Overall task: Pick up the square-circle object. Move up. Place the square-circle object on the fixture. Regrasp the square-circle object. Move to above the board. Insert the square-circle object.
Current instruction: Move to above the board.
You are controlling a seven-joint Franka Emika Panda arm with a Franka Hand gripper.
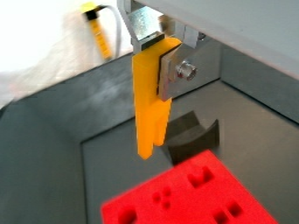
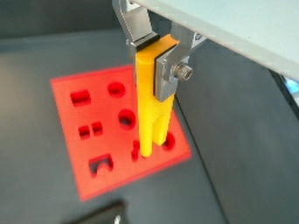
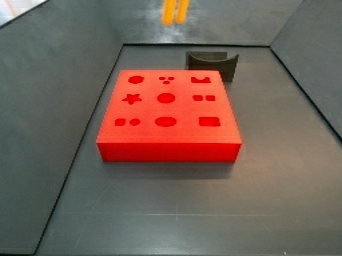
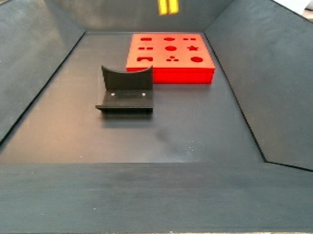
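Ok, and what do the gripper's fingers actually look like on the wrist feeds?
In both wrist views the gripper hangs under a pale grey-white housing. Its fingers are flat silver metal plates with squared ends, one fixed by a visible screw. No markings show. The side views show none of the gripper.

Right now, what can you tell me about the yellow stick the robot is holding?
The yellow stick is slim, smooth and plastic-looking, with flat sides. It hangs upright, its top pinched between the silver fingers of the gripper. Its lower end hangs free above the red board, touching nothing. In both side views only its tip shows, high up.
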